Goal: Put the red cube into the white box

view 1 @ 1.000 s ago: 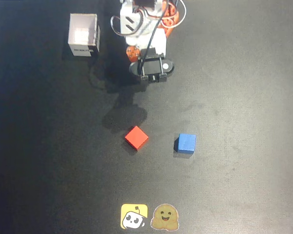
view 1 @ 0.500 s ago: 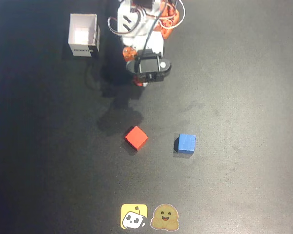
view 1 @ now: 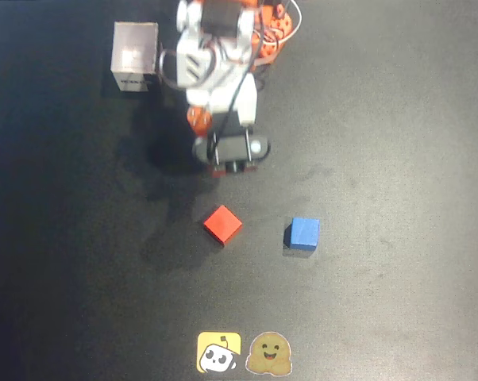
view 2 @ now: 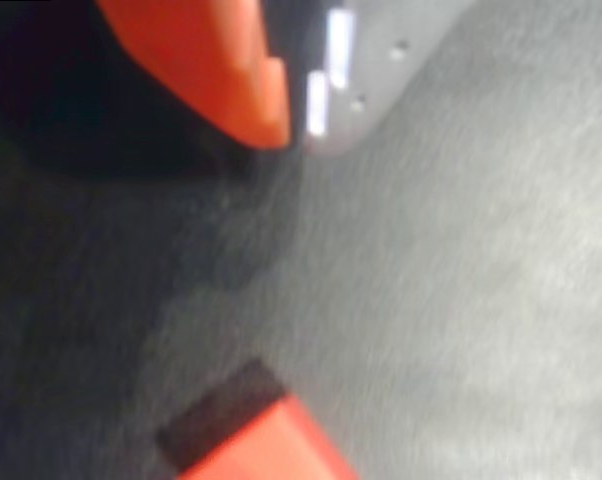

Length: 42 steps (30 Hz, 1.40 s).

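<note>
plainly the red cube [view 1: 223,225] sits free mid-worktop, turned corner-on, just toward the front edge from the fingers [view 1: 229,164], which hold nothing, their spread unclear, while the white box [view 1: 136,57] waits near the back-left corner.

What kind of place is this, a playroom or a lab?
Probably a hobby robot practice table. A small white and orange arm stands on a black mat with a red cube, a blue cube, a white box and two cartoon stickers.
</note>
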{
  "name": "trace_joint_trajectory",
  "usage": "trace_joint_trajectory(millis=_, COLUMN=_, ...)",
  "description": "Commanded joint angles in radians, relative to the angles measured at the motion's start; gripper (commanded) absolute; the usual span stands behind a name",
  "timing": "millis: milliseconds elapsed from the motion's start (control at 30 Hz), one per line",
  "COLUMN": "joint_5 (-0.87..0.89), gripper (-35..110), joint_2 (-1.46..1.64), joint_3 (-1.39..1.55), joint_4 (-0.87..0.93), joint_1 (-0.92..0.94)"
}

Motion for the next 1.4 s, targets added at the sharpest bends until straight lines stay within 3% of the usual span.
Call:
trace_joint_trajectory(millis=0, joint_5=-0.034, gripper=0, joint_2=-0.143, joint_3=-0.101, joint_4=-0.071, joint_1=-0.005)
trace_joint_trajectory(millis=233, joint_5=-0.098, gripper=0, joint_2=-0.426, joint_3=-0.330, joint_4=-0.087, joint_1=-0.020)
trace_joint_trajectory(millis=500, joint_5=-0.215, gripper=0, joint_2=-0.541, joint_3=-0.373, joint_4=-0.152, joint_1=-0.041)
trace_joint_trajectory(millis=1367, joint_5=-0.611, gripper=4, joint_2=-0.468, joint_3=-0.422, joint_4=-0.089, joint_1=-0.103)
